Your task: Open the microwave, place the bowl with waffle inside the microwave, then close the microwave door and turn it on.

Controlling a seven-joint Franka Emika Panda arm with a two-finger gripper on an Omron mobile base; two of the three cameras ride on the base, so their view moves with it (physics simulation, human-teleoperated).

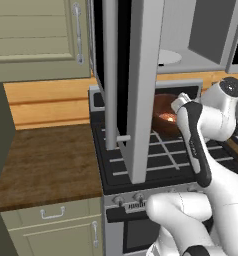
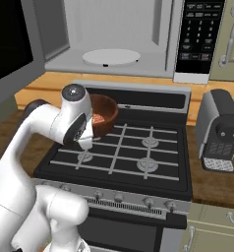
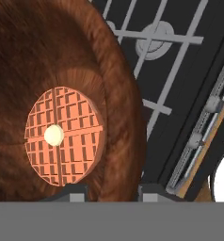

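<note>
Hand view: two dark fingertips of gripper [image 3: 108, 190] closed on near rim of round dark red-brown bowl w/ orange waffle [image 3: 85, 84], one tip inside, one outside. Bowl sits over rear-left of black gas stove grate [image 2: 133, 147], below big silver-grey microwave [image 2: 119, 34]. Wide silver-framed black-glass microwave door [image 1: 123, 85] swung open, white turntable [image 2: 111, 56] bare. Done: door open, bowl gripped. Left: bowl into cavity, shut door, turn on.

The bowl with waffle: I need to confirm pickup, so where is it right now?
The bowl with waffle is over the stove's rear left burner, below the open microwave, with the gripper shut on its rim.
</note>
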